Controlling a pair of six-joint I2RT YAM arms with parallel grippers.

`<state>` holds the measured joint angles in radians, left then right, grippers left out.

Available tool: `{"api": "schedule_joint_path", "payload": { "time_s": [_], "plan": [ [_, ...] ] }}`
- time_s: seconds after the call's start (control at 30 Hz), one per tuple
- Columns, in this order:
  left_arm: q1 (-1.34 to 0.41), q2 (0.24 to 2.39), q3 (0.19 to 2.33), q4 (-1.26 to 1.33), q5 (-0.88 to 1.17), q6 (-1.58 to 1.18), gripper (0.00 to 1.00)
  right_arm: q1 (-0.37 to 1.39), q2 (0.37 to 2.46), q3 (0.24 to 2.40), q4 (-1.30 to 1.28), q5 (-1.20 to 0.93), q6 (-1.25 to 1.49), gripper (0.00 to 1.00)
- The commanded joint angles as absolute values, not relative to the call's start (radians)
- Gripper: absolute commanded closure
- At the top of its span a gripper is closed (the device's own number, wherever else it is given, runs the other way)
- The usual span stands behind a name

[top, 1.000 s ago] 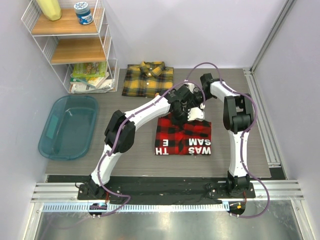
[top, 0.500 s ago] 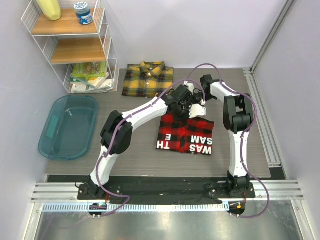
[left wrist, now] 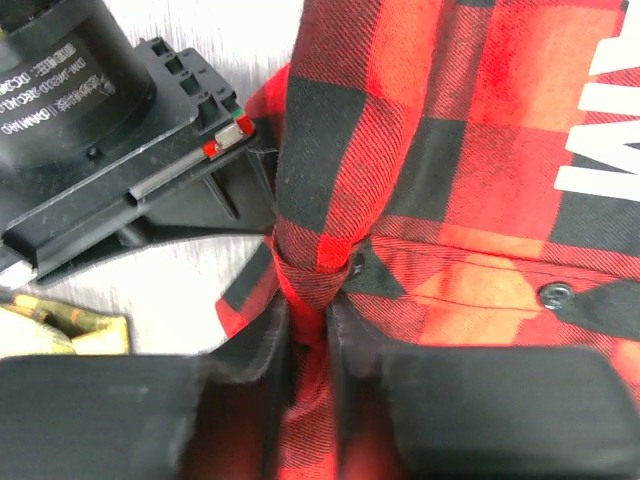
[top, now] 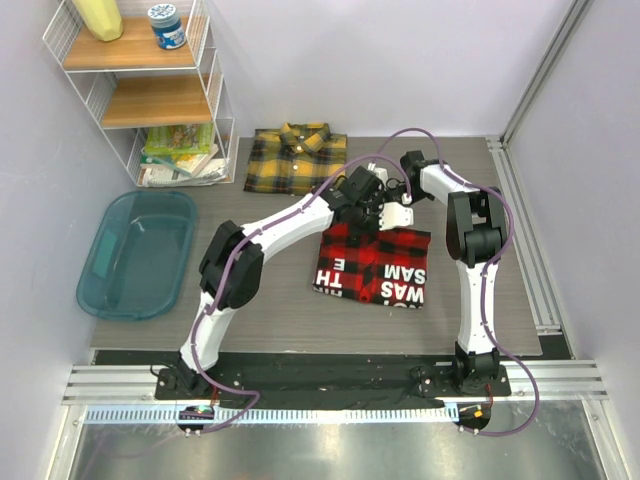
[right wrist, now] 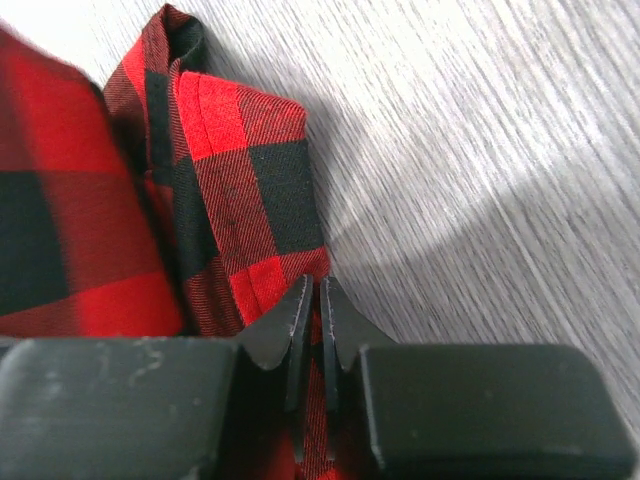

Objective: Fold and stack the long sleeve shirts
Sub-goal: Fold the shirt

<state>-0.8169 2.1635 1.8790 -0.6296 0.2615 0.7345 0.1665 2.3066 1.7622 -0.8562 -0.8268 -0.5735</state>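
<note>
Left jaws: pinching red shirt [top: 372,268], far edge
Right jaws: pinching the same edge
Yellow shirt [top: 297,158]: folded, far on desk [top: 270,300]

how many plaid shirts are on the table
2: the red-and-black shirt lies in the middle; the yellow-and-black shirt sits folded at the far edge, beside the wire shelf.

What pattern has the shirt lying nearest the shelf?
The shirt is yellow-and-black check, clearest from the top camera.

Near shirt [top: 372,270] before far shirt [top: 295,160], tub [top: 138,255] left, rack [top: 155,100] behind tub.
</note>
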Motion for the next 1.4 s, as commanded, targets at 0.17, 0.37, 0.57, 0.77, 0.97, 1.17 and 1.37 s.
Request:
{"api": "schedule_joint_path", "payload": {
  "time_s": [0.17, 0.37, 0.57, 0.77, 0.97, 1.17, 1.37],
  "plan": [
    [-0.762, 2.13, 1.914, -0.555, 0.239, 0.666, 0.38, 0.15, 2.276, 1.859, -0.868, -0.796, -0.482, 0.68],
    [-0.626, 2.004, 1.908, -0.681, 0.437, 0.436, 0.17, 0.028, 2.264, 2.057, -0.861, -0.752, -0.31, 0.37],
    [-0.46, 2.04, 1.911, -0.81, 0.691, 0.237, 0.12, -0.167, 2.085, 1.861, -0.867, -0.856, -0.209, 0.17],
    [-0.455, 2.033, 1.899, -0.758, 0.813, 0.214, 0.14, -0.284, 1.82, 1.331, -0.689, -0.896, 0.004, 0.49],
    [-0.612, 2.126, 2.011, -0.689, 0.7, 0.423, 0.13, -0.291, 1.758, 1.088, -0.491, -0.819, 0.115, 0.64],
    [-0.727, 2.32, 2.184, -0.621, 0.602, 0.541, 0.13, -0.29, 1.856, 1.026, -0.427, -0.81, 0.135, 0.66],
    [-0.746, 2.414, 2.183, -0.653, 0.387, 0.63, 0.15, -0.235, 1.936, 1.046, -0.399, -0.824, 0.121, 0.66]
  ]
}}
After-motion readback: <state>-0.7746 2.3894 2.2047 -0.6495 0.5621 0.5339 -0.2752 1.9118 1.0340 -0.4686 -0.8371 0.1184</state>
